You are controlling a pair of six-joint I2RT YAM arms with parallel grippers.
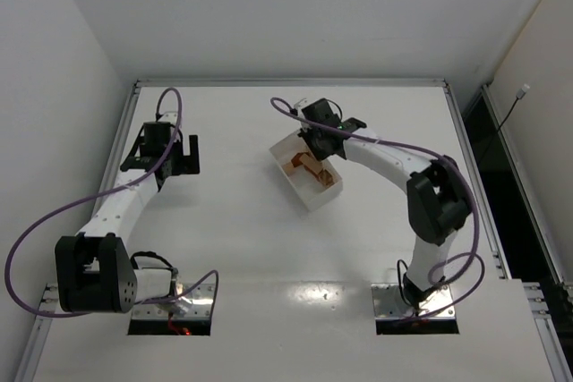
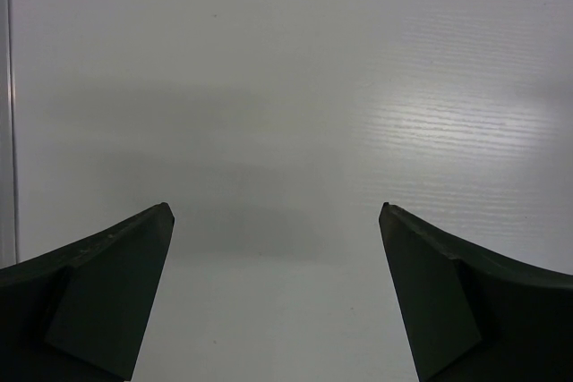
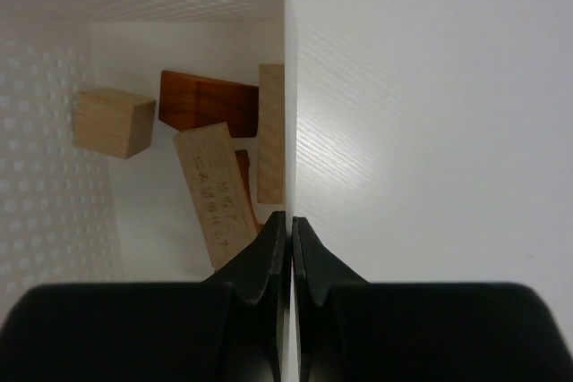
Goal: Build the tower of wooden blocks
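Just ahead of the right tool [image 3: 289, 230], inside the white box [image 3: 288, 33], the wood blocks [image 3: 213, 192] lie loose and unstacked. A pale cube [image 3: 109, 121] sits far to the tool's left, a reddish-orange block [image 3: 210, 103] lies farther ahead, and a pale plank [image 3: 271, 131] rests against the box's side wall. The right tool is clenched on that same thin wall. The left tool [image 2: 276, 212], well apart from the box, is released, its jaws spread wide above the surface [image 2: 286, 87].

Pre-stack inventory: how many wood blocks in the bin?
5 in the white bin: pale cube left, reddish block centre, printed pale plank nearest, another reddish block partly under it, plain plank along right wall. More may hide beneath.
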